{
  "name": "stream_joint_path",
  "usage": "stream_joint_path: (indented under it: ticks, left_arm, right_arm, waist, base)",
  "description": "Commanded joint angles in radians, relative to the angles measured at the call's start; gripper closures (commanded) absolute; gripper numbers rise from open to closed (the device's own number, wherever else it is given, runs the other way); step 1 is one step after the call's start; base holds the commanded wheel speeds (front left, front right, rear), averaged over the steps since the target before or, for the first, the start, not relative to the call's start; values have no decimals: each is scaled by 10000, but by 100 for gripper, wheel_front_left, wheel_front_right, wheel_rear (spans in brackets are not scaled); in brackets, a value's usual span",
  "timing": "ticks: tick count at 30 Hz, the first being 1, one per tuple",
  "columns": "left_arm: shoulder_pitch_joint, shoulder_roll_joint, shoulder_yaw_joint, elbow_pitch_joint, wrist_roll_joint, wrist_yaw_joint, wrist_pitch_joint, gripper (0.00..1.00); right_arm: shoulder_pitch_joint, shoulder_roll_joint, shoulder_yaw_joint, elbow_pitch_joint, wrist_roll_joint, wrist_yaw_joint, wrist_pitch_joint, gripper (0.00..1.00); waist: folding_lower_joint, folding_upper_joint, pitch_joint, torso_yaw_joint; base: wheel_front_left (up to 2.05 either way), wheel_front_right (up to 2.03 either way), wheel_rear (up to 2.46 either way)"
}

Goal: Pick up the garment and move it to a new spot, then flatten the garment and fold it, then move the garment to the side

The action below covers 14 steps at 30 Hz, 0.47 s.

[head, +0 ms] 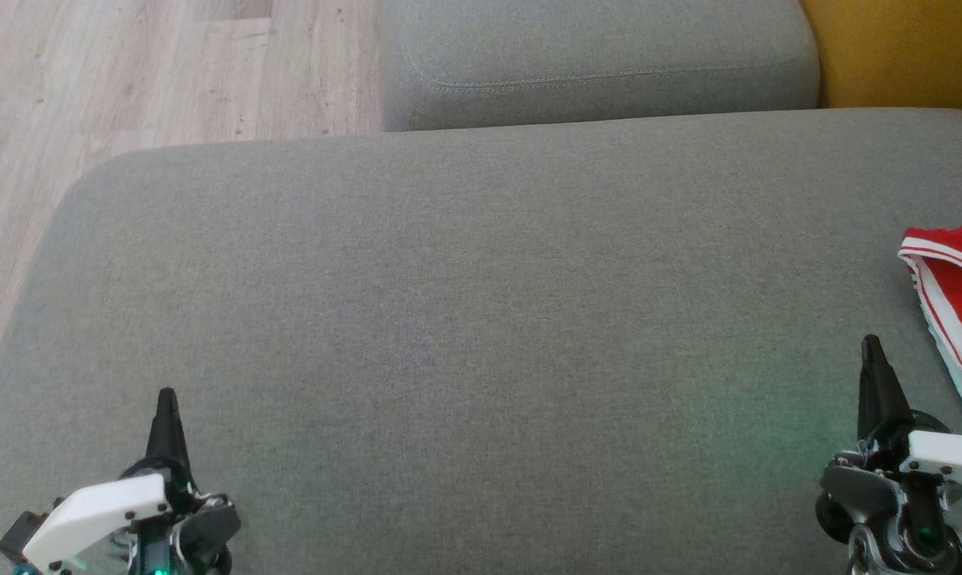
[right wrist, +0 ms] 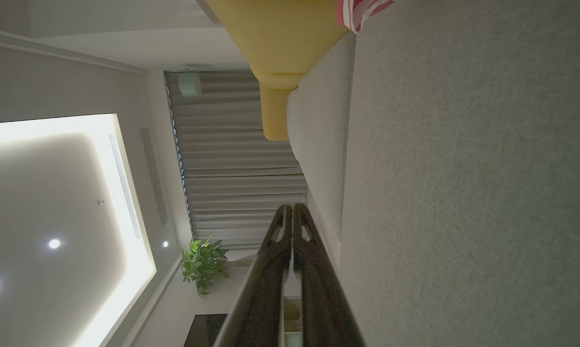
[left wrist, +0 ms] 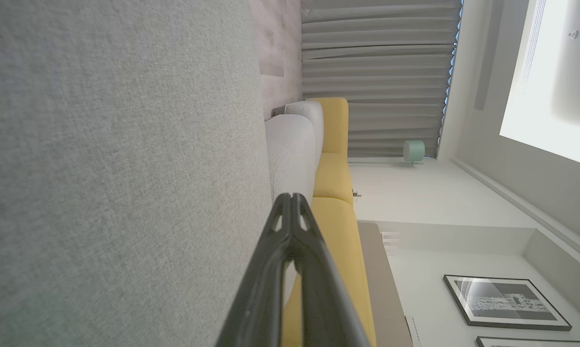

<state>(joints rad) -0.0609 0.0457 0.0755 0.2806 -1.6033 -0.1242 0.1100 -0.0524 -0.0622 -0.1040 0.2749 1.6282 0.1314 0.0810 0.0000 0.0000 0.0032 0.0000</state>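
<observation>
Last step, move to the side, done. Red white-striped fabric garment (head: pixel 954 287) folded at right edge of grey fabric sofa cushion (head: pixel 481 303), near right tool (head: pixel 872 345). Left tool (head: pixel 166 397) & right tool pinched together, empty. Next, prob.: both tools stay at rest.

We're looking at a grey sofa cushion (head: pixel 481 319) across centre frame, pale wood floor (head: pixel 129 72) upper left, yellow upholstery (head: pixel 896 48) upper right.
</observation>
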Motion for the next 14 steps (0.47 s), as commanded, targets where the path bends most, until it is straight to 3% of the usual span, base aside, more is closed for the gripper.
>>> stream_joint_path:
  ticks: [1, 14]
  left_arm:
    - [-472, 45, 386, -352, -51, -65, 35, 100]
    - [-472, 45, 385, -353, -51, -65, 34, 100]
  right_arm:
    - [-530, -81, 179, -317, 33, -7, 100, 100]
    - [-534, -50, 136, -314, -3, -7, 135, 100]
  waist:
    - [0, 0, 0, -1]
    - [0, 0, 0, -1]
  base:
    - [0, 0, 0]
    - [0, 0, 0]
